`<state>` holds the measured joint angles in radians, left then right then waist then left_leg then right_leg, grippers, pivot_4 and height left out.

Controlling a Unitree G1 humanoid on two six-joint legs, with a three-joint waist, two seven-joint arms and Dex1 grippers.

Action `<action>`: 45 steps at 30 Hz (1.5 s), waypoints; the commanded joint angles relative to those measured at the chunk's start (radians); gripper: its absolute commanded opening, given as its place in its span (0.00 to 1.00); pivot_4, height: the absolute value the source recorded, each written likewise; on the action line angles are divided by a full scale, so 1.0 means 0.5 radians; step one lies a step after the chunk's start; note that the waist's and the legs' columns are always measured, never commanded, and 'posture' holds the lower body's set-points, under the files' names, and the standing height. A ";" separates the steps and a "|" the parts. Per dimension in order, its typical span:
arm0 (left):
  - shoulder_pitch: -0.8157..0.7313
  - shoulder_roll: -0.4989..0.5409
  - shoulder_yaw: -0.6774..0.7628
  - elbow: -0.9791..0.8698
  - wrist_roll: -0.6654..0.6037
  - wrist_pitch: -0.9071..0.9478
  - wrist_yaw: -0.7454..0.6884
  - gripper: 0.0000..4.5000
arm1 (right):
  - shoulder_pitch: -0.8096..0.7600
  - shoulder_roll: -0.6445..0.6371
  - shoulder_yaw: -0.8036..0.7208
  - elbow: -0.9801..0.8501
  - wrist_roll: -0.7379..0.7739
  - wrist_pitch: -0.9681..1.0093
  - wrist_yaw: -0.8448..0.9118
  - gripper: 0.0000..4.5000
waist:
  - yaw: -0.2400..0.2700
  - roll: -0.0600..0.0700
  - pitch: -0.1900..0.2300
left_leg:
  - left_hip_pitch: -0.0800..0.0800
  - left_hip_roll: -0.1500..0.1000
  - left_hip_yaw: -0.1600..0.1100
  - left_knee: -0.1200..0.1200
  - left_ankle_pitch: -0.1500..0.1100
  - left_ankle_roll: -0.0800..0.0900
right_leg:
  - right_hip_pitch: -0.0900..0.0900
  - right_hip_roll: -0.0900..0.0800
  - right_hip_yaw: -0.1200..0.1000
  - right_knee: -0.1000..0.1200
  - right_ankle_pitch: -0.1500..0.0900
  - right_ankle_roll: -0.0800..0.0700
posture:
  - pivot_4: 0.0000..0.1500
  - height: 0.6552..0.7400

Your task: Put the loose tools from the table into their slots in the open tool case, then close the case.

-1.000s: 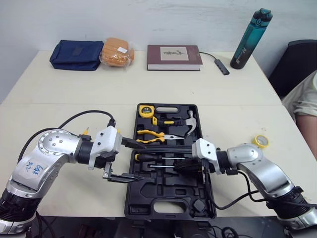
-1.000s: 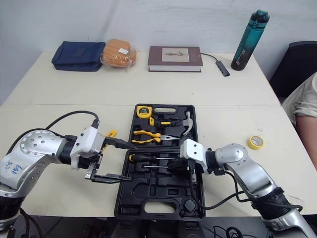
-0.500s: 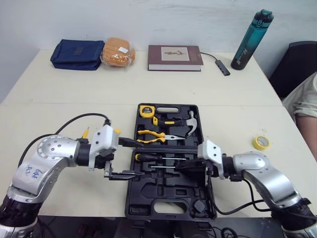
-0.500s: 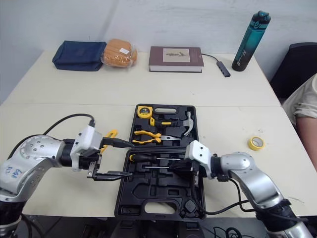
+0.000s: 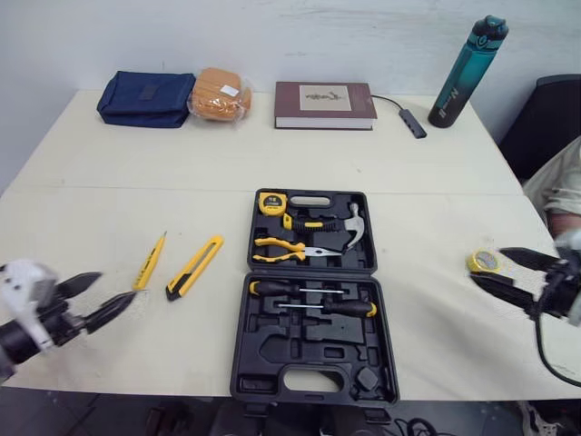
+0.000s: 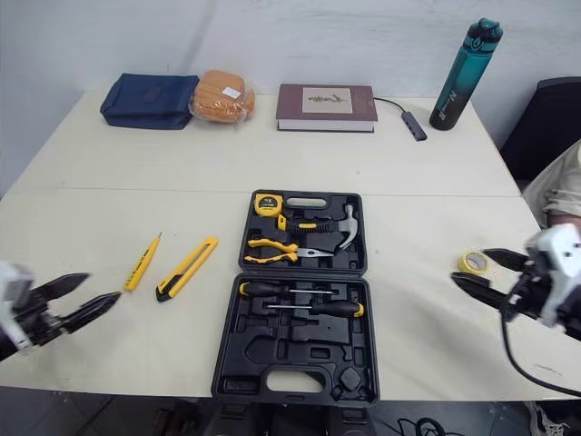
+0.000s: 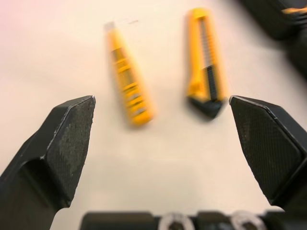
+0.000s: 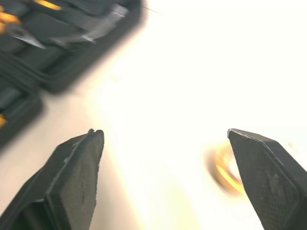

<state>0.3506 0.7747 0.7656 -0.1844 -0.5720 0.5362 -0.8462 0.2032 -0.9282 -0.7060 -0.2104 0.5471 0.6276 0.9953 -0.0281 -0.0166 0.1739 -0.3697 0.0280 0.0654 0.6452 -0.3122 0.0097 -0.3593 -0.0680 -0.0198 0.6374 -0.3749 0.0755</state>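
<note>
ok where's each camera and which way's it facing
Left eye view: head, looking down over the open black plastic tool case; left gripper, right gripper show.
Right eye view: beside it, same scene.
Left wrist view: past its fingers at yellow utility knife, slim yellow pen-like tool.
Right wrist view: past its fingers at yellow tape roll and the case, shared with head views.

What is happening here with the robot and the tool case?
The tool case lies open, with several tools slotted in. A knife and a pen-like tester lie loose on the table left of it, a tape roll right of it. The left gripper points, open, toward the knife and tester; the right gripper is open by the roll. Neither holds anything.
</note>
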 commanded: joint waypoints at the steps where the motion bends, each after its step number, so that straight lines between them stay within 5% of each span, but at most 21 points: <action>1: 0.065 0.085 0.215 0.244 0.082 -0.143 -0.049 1.00 | 0.100 -0.063 -0.214 0.259 -0.123 -0.189 0.053 0.97 | 0.000 0.000 0.000 | 0.000 0.000 0.000 -0.001 0.000 -0.001 | -0.001 0.000 0.000 0.000 0.000 -0.001 | 1.00 1.00; 9: 0.092 0.126 0.234 0.346 0.117 -0.181 -0.057 1.00 | 0.162 -0.137 -0.303 0.672 -0.245 -0.456 0.107 0.97 | -0.003 0.009 0.003 | 0.000 -0.001 0.001 -0.007 -0.006 -0.009 | -0.004 -0.005 0.000 -0.001 -0.003 -0.005 | 1.00 1.00; 16: -0.029 0.047 0.054 0.052 0.024 0.078 0.118 1.00 | 0.025 -0.102 -0.123 0.405 -0.098 -0.348 0.158 0.97 | -0.014 0.012 0.002 | 0.005 -0.002 0.002 -0.021 0.003 -0.008 | -0.005 -0.005 0.000 0.000 -0.003 -0.006 | 1.00 1.00; 29: -0.458 -0.057 -0.138 -0.210 -0.140 0.701 0.654 1.00 | -0.533 -0.146 0.323 -0.739 0.837 0.375 -0.073 0.97 | 0.000 0.004 0.005 | 0.002 -0.004 0.000 -0.023 0.010 -0.010 | -0.007 -0.004 -0.004 0.003 -0.001 -0.002 | 1.00 1.00; 36: -0.657 -0.060 -0.359 0.029 -0.030 0.774 0.750 1.00 | -1.060 -0.130 0.748 -0.850 1.064 0.421 -0.091 0.97 | -0.006 0.003 0.005 | 0.001 -0.005 -0.001 -0.021 0.011 -0.010 | -0.007 -0.004 -0.004 0.003 -0.001 -0.002 | 1.00 1.00; 45: -0.856 -0.019 -0.727 0.272 0.163 0.595 0.629 1.00 | -1.487 -0.072 1.116 -0.688 0.940 0.355 0.041 0.97 | 0.004 0.001 0.005 | -0.002 -0.005 -0.001 -0.019 0.013 -0.012 | -0.011 -0.006 -0.005 0.006 -0.001 -0.002 | 1.00 1.00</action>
<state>-0.0754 0.7642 0.4432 -0.0615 -0.5052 0.8553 -0.5032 -0.5240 -0.9697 -0.1530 -0.5577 1.0259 0.8255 1.0008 -0.0263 -0.0162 0.1766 -0.3709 0.0254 0.0647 0.6358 -0.3057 0.0036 -0.3649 -0.0709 -0.0223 0.6402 -0.3754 0.0746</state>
